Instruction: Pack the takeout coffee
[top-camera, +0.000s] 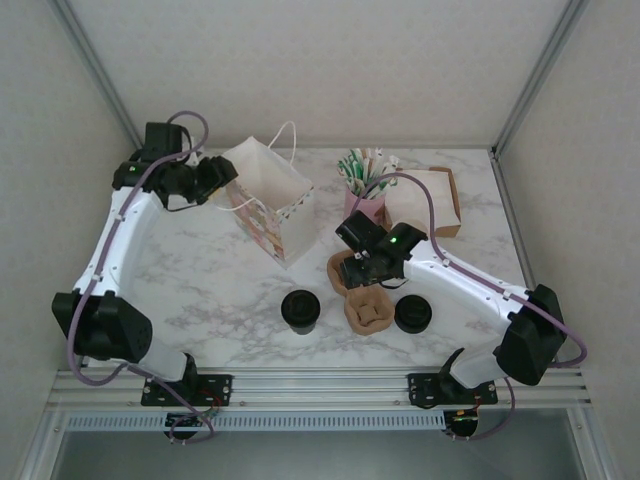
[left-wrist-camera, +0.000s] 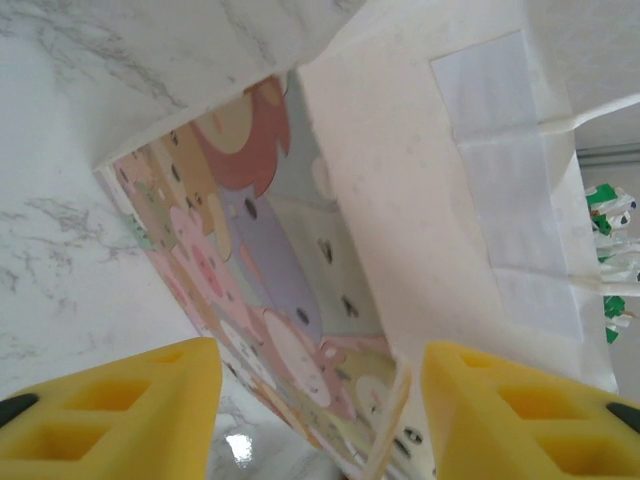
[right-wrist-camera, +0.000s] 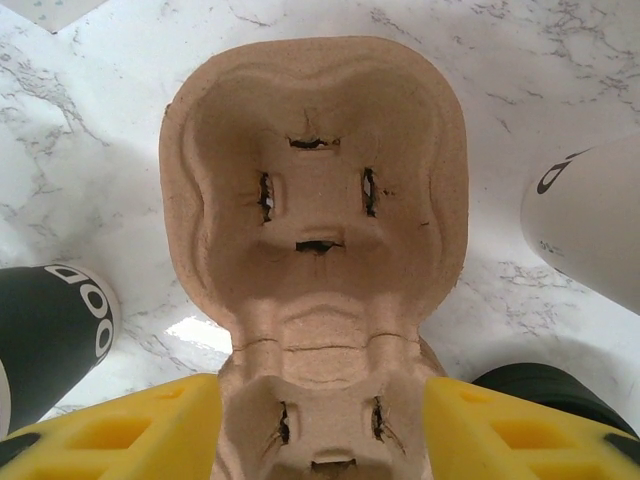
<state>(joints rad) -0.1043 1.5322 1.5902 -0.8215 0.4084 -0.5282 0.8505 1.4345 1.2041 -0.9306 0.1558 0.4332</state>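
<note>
Brown moulded-pulp cup carrier lies empty on the marble table, and the right gripper straddles its near pocket. The yellow fingers stand about a pocket's width apart, one at each wall; I cannot tell whether they press on it yet. One takeout coffee, black cup under a black lid, stands just beside the carrier on the left-arm side. A second lidded cup stands just beside it on the other side. Neither is in the carrier or the bag.

At the far left, the left gripper hangs with jaws wide and holding nothing, the rim of the printed paper bag running between them.

My worry is the crowding. The pulp is light and thin, so a squeeze on one wall could buckle or skate it into either cup and tip the coffee. The bag looks limp, too; if the left jaws miss the rim, its mouth may sag.
</note>
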